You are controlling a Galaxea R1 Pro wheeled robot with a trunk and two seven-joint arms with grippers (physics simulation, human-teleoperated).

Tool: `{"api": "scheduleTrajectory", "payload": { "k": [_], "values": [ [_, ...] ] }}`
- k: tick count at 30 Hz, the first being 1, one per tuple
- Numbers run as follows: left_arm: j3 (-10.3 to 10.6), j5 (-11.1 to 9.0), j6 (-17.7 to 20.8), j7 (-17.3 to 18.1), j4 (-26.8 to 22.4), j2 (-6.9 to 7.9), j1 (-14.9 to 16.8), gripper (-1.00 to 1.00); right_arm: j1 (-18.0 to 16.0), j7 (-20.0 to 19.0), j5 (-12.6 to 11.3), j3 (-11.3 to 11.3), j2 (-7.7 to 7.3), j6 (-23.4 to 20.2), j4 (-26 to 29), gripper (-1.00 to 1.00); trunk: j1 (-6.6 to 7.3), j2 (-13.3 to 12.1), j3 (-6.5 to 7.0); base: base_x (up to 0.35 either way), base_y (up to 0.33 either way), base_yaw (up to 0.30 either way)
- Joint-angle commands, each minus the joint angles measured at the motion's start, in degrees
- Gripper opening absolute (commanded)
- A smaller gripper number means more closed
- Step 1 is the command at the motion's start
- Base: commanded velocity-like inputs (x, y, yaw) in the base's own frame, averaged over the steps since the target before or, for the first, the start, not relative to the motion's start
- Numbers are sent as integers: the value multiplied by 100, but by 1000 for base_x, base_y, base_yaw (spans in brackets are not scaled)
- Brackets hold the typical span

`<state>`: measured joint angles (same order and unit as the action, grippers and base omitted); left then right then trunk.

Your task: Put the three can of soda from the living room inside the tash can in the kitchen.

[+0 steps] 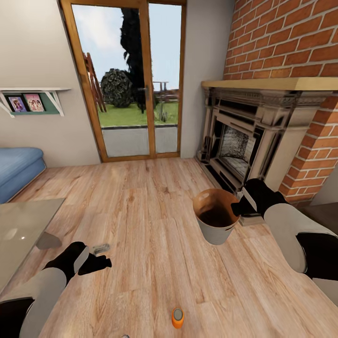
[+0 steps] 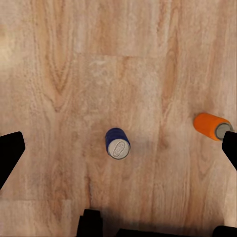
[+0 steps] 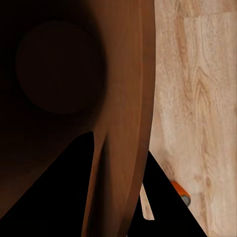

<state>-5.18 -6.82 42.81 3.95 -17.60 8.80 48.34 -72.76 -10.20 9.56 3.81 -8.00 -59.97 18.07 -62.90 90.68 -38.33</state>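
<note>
The tash can (image 1: pixel 215 220), grey outside and copper-brown inside, hangs just above the wood floor near the fireplace. My right gripper (image 1: pixel 240 206) is shut on its rim; in the right wrist view the black fingers (image 3: pixel 163 197) straddle the can's wall (image 3: pixel 123 98). My left gripper (image 1: pixel 94 262) hovers open over a dark blue can of soda (image 2: pixel 117 143) standing on the floor, its fingertips (image 2: pixel 10 153) spread wide to either side. That can's grey top (image 1: pixel 101 247) peeks out at the bottom edge of the head view. An orange can of soda (image 1: pixel 177 318) (image 2: pixel 212 126) (image 3: pixel 181 192) stands further right.
A glass table (image 1: pixel 23 230) sits at the left, with a blue sofa (image 1: pixel 19 169) behind it. An ornate fireplace (image 1: pixel 239 141) and brick column (image 1: pixel 281 42) fill the right. Glass doors (image 1: pixel 136 80) stand ahead. A grey can top (image 1: pixel 124 336) shows at the bottom edge.
</note>
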Motion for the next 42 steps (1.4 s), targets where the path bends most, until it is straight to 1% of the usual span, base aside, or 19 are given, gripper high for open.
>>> {"api": "scheduleTrajectory", "payload": {
  "k": [1,7,14,19,23,29,35,38,42],
  "values": [
    [0,-1,-1,-20,4,0,0,100,-3,-21,-77,-21,0,-3,4,-100,-22,42,-17,0,0,0],
    [-1,9,1,-119,27,-18,0,100,-2,-11,-77,-21,0,-3,4,-100,-154,283,-125,0,0,0],
    [-1,20,0,-343,42,-60,-6,100,-1,-3,-77,-21,5,-3,4,-100,-308,564,-251,0,0,0],
    [3,22,0,-413,39,-70,-62,100,-1,-1,-70,-21,3,-3,4,-100,-417,764,-341,0,0,0],
    [6,20,-1,-568,38,-77,-81,100,-1,-3,-69,-21,4,-3,4,-100,-505,925,-412,0,0,0],
    [23,21,-3,-680,42,-85,-128,100,-1,-1,-68,-27,8,-3,4,-100,-637,1165,-520,0,0,0],
    [127,24,-127,-721,44,-97,-266,100,-1,0,-61,-22,3,-3,4,-100,-769,1406,-630,0,0,0],
    [171,29,-148,-726,41,-141,-332,100,-2,0,-60,-21,1,-3,4,-100,-835,1526,-693,0,0,0],
    [387,26,-169,-730,39,-209,-378,100,-1,0,-59,-21,1,-3,4,-100,-923,1687,-789,0,0,0]
  ]
}}
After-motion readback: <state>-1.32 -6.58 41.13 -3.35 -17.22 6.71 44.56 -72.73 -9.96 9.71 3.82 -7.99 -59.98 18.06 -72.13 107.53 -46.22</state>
